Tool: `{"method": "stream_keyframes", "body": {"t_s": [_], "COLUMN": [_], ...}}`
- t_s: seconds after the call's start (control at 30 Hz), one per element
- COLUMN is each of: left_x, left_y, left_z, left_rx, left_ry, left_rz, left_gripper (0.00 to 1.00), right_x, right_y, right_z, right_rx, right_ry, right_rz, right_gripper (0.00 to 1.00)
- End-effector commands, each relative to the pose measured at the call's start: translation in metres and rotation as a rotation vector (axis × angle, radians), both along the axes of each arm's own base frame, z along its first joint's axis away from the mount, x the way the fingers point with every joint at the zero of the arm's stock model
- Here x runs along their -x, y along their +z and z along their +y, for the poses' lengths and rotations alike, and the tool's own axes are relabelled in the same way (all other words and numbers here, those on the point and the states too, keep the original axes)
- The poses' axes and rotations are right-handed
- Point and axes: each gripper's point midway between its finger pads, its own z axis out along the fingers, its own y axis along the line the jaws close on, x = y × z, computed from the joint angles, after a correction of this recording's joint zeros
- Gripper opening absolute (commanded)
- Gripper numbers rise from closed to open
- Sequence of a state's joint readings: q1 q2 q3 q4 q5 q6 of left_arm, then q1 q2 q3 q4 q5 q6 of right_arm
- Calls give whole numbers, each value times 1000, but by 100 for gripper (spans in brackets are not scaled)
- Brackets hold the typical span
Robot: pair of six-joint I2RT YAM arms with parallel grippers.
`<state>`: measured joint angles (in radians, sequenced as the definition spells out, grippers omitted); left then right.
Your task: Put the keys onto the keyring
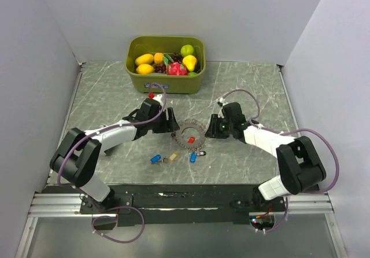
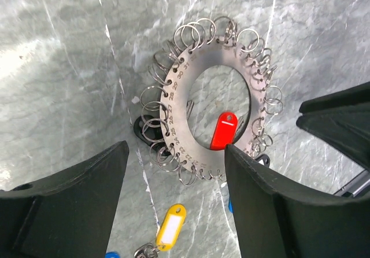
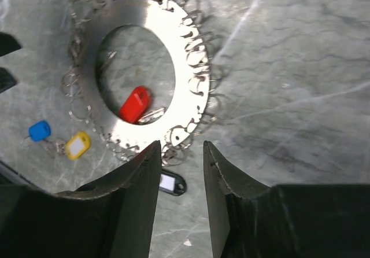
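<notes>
While you've got both arms reaching in over the grey marbled table [image 1: 104, 96], with the olive-green plastic bin of toy fruit [image 1: 165, 83] well behind them, neither one is holding anything. The left gripper [image 2: 175, 154] is spread wide and the right gripper [image 3: 181, 151] shows only a narrow gap, both empty. The flat silvery steel keyring [image 2: 175, 104], a disc with numbered holes and loose little split rings round its edge, lies flat on the table between them. It looks stiff and slick, so I'd pinch the plate's rim, not a floppy ring. The red-tagged key [image 2: 223, 131] sits inside its hole. The yellow-tagged key [image 2: 170, 228], blue-tagged key [image 3: 39, 131] and black-tagged key [image 3: 171, 183] lie outside its edge, nearer the bases. They're tiny and light and will probably skid, so go for the plastic tags.
</notes>
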<state>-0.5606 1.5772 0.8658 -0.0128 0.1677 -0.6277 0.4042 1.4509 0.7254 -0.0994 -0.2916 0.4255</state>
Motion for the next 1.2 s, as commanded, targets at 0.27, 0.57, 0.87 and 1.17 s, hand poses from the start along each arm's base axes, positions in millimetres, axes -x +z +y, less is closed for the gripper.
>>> {"method": "stream_keyframes", "body": {"t_s": [0.27,0.57,0.87,1.17], "left_x": [1,0,-2,-3], "left_y": [18,14,14,16], "left_z": [3,6,8,9], "left_rx": [13,-9,-20,-26], "left_ry": [12,22,30,23], "left_rz": [-55,-45,-55,-76], "left_gripper": [74,75,75,77], "right_x": [-25,-23,-33,-35], "right_y": [-9,-23,-15,9], "right_z": [14,21,4,-19], "right_rx": [-119,-149,-36,74], "right_ry": [-30,-46,-47,-49], "right_rz": [84,158,71,-37], "right_gripper": [41,32,7,37]}}
